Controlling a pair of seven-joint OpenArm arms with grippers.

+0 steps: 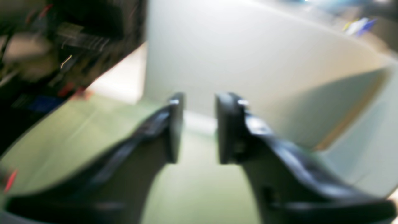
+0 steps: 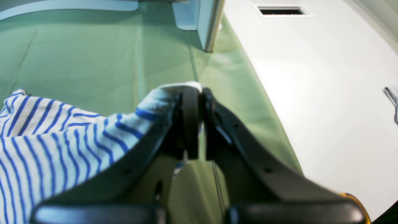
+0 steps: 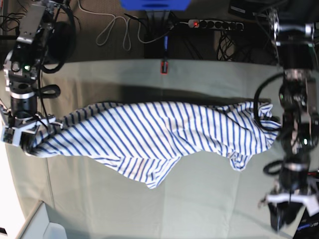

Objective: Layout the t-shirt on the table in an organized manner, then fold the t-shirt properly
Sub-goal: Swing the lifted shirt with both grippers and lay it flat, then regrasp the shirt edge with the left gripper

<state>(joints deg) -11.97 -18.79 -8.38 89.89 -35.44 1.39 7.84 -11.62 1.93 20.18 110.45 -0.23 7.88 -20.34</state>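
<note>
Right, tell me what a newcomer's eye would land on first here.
Probably the blue-striped white t-shirt, stretched in rumpled folds across the middle of the pale green table. Next, the two dark arms flanking it: the right gripper pinching one end of the cloth, the left gripper open, off the shirt.

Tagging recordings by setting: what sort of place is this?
Probably a robotics lab or workshop: a cloth-covered table stands between two robot arms, one with its gripper shut on a striped t-shirt, and a power strip and loose cables lie beyond the edge.
</note>
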